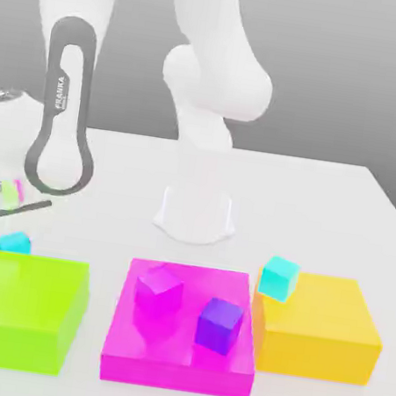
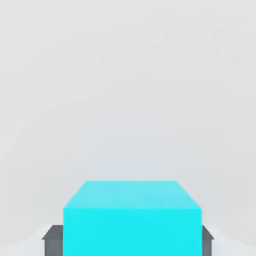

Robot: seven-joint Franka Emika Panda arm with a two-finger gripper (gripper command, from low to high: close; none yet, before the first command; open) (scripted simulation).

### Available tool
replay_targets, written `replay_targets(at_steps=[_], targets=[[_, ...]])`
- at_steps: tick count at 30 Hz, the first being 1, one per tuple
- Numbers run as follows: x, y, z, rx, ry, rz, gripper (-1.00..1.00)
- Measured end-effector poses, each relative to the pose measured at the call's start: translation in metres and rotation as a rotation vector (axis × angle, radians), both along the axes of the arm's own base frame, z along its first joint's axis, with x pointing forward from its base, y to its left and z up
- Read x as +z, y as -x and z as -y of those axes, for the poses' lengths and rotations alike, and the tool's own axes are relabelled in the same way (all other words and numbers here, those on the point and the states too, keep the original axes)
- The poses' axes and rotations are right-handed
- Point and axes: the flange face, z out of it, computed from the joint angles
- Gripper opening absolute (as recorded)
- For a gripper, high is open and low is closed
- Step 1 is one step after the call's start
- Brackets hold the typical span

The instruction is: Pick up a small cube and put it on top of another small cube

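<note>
Pale bench [image 1: 324,210] meets a grey background; just beyond the green block [image 1: 28,293], the gripper [image 2: 132,242] is clamped on the sky-blue cube [image 2: 132,230]; a turquoise cube [image 1: 279,279] rests on the yellow block [image 1: 322,321].

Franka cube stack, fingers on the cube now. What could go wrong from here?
1. The gripper has the sky-blue cube between its fingers; if the grip is weak, it may slip on the lift.
2. The cube sits close behind the green block, so a low sideways move might clip it.
3. The turquoise cube looks tilted at the yellow block's edge; stacking there could topple both.
</note>
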Motion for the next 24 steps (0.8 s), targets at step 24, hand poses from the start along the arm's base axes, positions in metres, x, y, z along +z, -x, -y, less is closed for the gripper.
replay_targets(at_steps=[24], targets=[[0.118, -0.145, -0.108, 0.890, 0.027, 0.094, -1.00]])
